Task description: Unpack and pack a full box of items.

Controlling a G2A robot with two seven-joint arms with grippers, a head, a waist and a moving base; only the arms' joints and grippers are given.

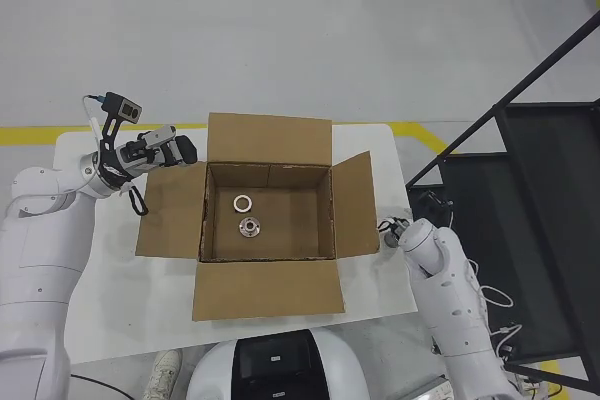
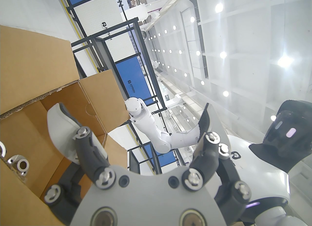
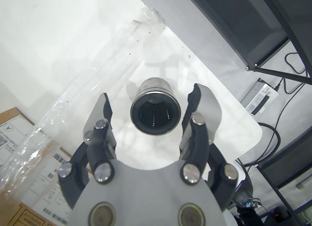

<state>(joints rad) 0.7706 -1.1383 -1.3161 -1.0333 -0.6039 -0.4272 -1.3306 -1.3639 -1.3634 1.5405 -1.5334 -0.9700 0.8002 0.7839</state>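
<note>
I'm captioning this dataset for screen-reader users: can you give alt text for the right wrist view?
The open right gripper straddles a metal cylinder standing on end on the white table, fingers on either side, not closed on it. Crumpled clear plastic and a labelled cardboard flap lie nearby.

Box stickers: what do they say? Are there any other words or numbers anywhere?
White labels on the cardboard box flap: barcodes and tiny print, too small to read.
Blue panels behind the box: a sideways brand logo, not read out here.
Grey power unit on the floor: label too blurred to read.
</note>
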